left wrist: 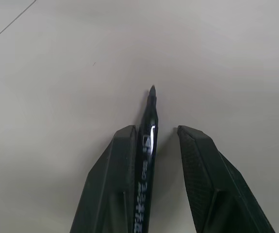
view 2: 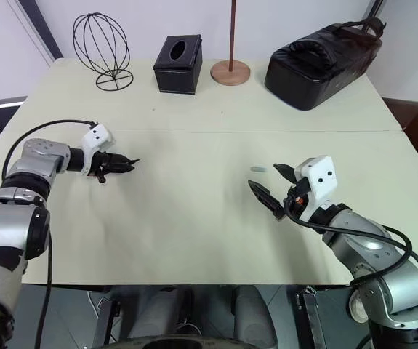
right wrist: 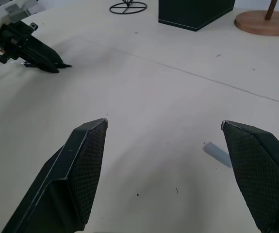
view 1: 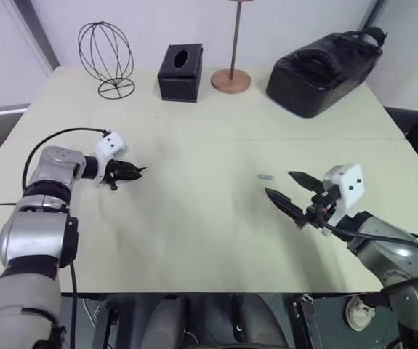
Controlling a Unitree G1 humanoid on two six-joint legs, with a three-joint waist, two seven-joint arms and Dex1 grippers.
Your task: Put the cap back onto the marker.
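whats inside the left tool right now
The marker lies between the fingers of the left tool, against one finger, bare tip poking out past them. A gap shows beside the other finger. Its rear end is hidden.

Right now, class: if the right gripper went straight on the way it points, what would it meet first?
The right gripper, fingers wide open, points across the table. The cap lies just ahead, near one finger's line; it would probably be met first, though depth is unclear.

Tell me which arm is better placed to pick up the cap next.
Right, probably. The cap lies on the table just beside the right pincer, whose jaws stand wide open. The left pincer is far off and already has the marker between its fingers.
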